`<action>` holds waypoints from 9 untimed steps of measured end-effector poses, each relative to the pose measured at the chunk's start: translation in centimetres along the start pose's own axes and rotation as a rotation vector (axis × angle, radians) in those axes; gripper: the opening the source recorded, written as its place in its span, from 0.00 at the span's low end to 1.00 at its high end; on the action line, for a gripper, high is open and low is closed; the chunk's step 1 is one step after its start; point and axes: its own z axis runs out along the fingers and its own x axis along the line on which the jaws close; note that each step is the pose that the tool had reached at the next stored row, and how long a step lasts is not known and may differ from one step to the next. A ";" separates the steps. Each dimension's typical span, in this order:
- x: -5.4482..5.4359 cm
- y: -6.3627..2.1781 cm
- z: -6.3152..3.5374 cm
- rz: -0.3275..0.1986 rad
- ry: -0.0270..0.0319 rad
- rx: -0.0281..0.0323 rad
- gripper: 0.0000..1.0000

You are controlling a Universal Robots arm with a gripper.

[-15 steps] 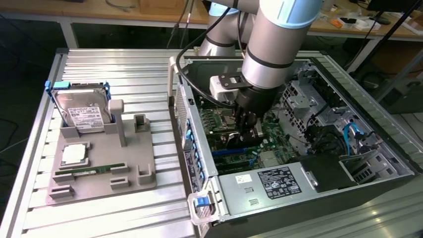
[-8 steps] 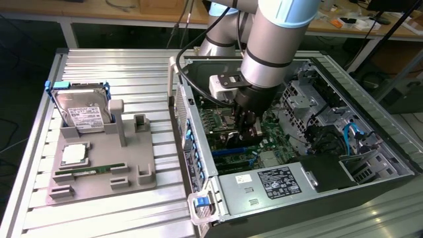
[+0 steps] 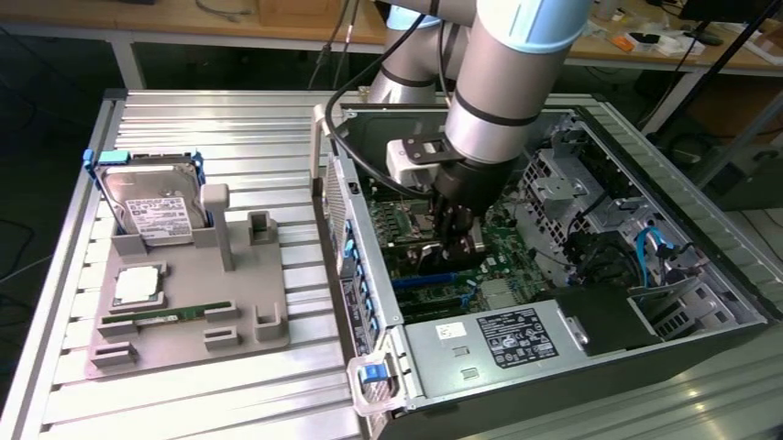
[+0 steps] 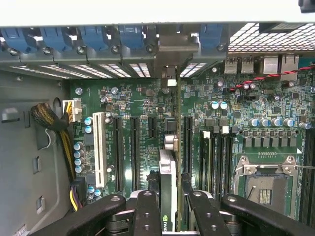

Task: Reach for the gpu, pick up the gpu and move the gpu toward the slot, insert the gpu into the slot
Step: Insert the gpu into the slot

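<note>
Inside the open computer case, seen from the exterior view, the arm reaches down over the green motherboard. Its gripper hangs low above the board, with the bright-blue slot just beneath it. The gpu cannot be made out clearly here behind the dark fingers. On the exterior view's left, a grey fixture tray sits on the ribbed metal table. It carries an upright hard drive with a white label, a processor chip and a slim green memory stick.

From the wrist view, the gripper is pinching the gpu between its two black fingers, which press against the card from either side. The card stands on edge above the motherboard, its metal bracket reaching toward the case's rear wall with its blue retaining clips. It sits between long black connector strips running alongside it. A white connector strip lies further off, and the empty processor socket is well apart on the other side. Whether the card's edge is seated cannot be told.
</note>
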 end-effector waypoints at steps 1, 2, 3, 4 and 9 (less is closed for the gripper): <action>0.0 0.00 0.02 0.000 -0.0006 0.0001 0.27; 0.0 0.00 0.03 0.000 -0.0007 0.0001 0.27; 0.0 0.00 0.03 0.000 -0.0006 -0.0001 0.27; 0.0 0.00 0.03 0.000 -0.0005 -0.0001 0.27; 0.0 0.00 0.12 0.000 -0.0010 0.0002 0.27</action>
